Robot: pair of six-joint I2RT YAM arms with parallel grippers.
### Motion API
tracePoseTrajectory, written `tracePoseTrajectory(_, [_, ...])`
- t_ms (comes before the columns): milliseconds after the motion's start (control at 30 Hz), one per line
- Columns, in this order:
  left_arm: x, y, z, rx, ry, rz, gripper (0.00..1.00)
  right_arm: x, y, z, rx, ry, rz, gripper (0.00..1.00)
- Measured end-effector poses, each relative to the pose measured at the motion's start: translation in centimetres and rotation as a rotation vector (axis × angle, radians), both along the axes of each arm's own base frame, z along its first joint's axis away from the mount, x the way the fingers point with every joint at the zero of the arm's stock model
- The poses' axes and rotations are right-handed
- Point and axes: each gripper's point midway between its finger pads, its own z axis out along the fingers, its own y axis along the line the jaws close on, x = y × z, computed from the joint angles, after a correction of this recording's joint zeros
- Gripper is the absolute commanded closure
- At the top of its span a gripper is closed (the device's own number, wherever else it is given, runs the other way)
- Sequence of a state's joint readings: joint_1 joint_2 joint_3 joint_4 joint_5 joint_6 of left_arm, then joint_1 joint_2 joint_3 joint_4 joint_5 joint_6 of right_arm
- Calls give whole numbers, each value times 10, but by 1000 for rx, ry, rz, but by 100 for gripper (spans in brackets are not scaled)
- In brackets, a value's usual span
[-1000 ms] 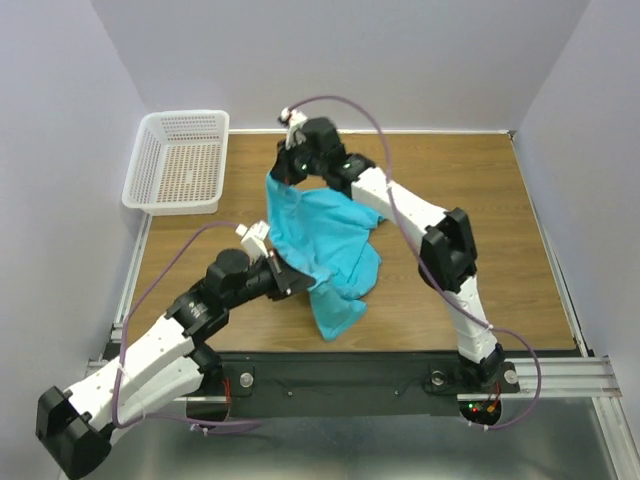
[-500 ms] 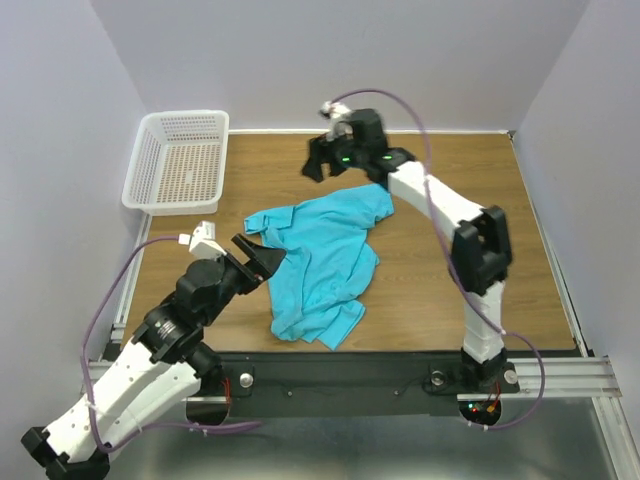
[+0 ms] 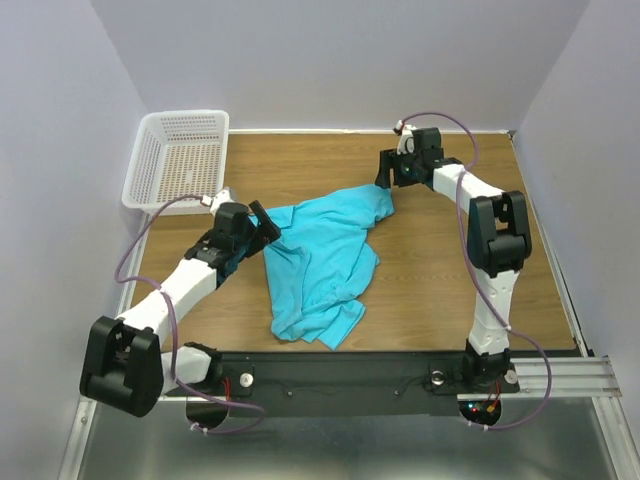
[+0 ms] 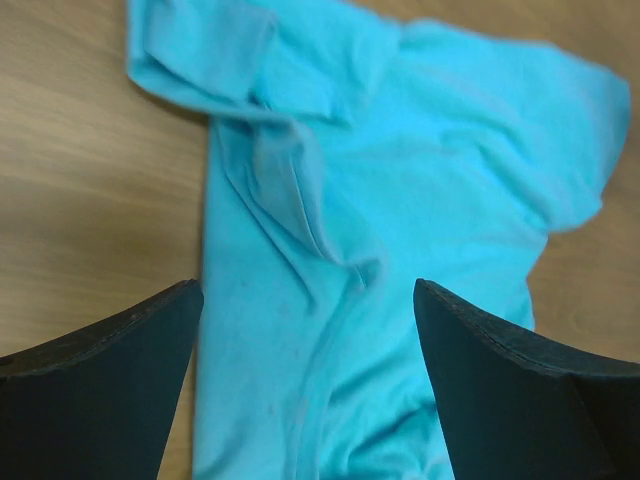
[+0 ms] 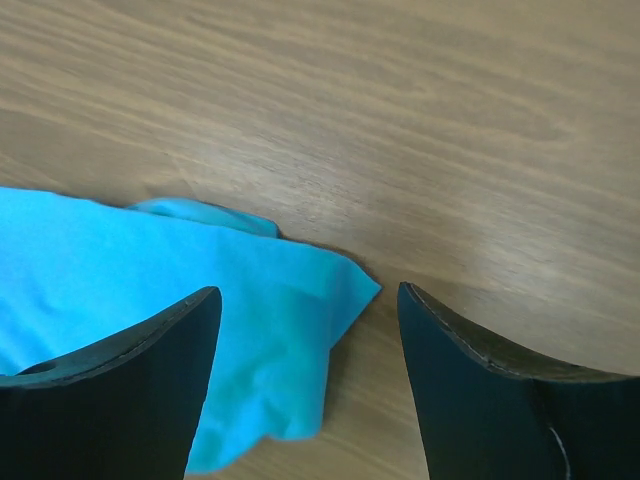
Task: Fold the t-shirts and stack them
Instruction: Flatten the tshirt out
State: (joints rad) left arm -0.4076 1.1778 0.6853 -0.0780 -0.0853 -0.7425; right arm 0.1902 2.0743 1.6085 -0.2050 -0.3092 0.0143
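The t-shirt lay crumpled — the left gripper and right gripper gaped open, holding nothing. Best grab two edges and pull flat.

The left gripper's two dark fingers stand wide apart above the turquoise t-shirt, gripping nothing. The shirt lies rumpled on the wooden table. A creased ridge runs between the fingers, and a sleeve lies beyond the left finger.
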Motion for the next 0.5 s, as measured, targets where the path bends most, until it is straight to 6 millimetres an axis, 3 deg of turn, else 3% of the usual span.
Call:
tracePoseTrajectory(67, [15,18,6,-6,-35,54,2,3,3,-22,8,49,-2,27])
tracePoseTrajectory(167, [29,28,12,-18,-65,65,4,9,8,-47,29,108,-12,30])
tracePoseTrajectory(300, [50,29,7,-19,-50,35,10,15,14,-46,67,118,-14,34])
tracePoseTrajectory(500, [68,21,-23,-14,30,-22,17,14,25,-37,133,131,6,41])
